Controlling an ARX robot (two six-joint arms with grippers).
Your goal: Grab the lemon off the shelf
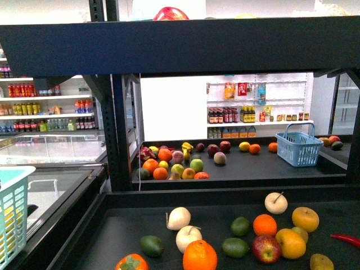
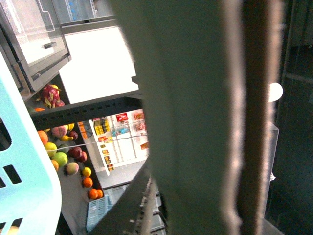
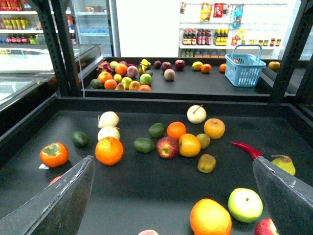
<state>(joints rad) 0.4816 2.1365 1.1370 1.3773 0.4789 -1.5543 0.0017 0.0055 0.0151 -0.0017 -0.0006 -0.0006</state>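
Observation:
The lemon (image 1: 244,146) is a small bright-yellow fruit on the far tray of the black shelf (image 1: 225,48), next to an orange. It also shows in the right wrist view (image 3: 197,65) and in the left wrist view (image 2: 86,172). My right gripper (image 3: 171,205) is open and empty, low over the near tray, with its fingers (image 3: 58,200) wide apart around an orange and a green apple. My left gripper (image 2: 238,147) is shut, and its blurred fingers fill most of the left wrist view. Neither arm shows in the front view.
The near tray (image 1: 225,197) holds several oranges, apples, limes, pale pears and a red chili (image 3: 247,149). A blue basket (image 1: 300,147) stands on the far tray beside a pile of fruit. A teal basket (image 1: 14,214) hangs at the left. Black posts (image 1: 115,135) stand between the trays.

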